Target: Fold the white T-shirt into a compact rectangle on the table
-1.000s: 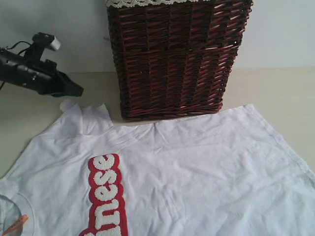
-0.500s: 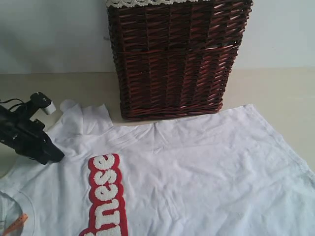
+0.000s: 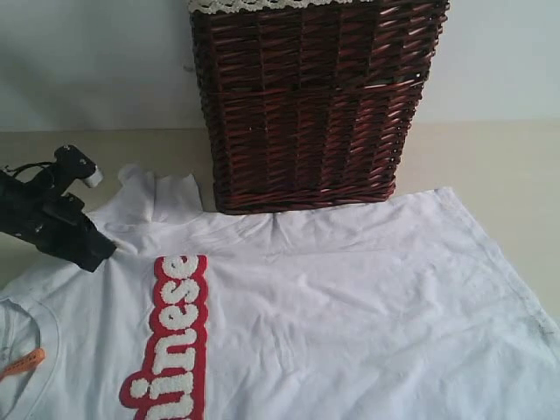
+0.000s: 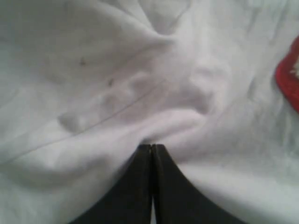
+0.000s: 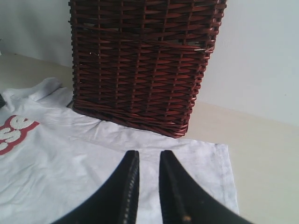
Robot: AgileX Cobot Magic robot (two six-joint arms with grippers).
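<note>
We press on the white T-shirt near its sleeve with our shut, empty left gripper — our right gripper hangs slightly parted, empty.

Partly out of view: white T-shirt

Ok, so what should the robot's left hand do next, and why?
Probably lift the shut fingers off the cloth and move them to the sleeve by the basket. The left gripper has its jaws shut and empty, pressing on the white T-shirt near the sleeve, and the shirt lies spread open on the table, not yet folded.
</note>
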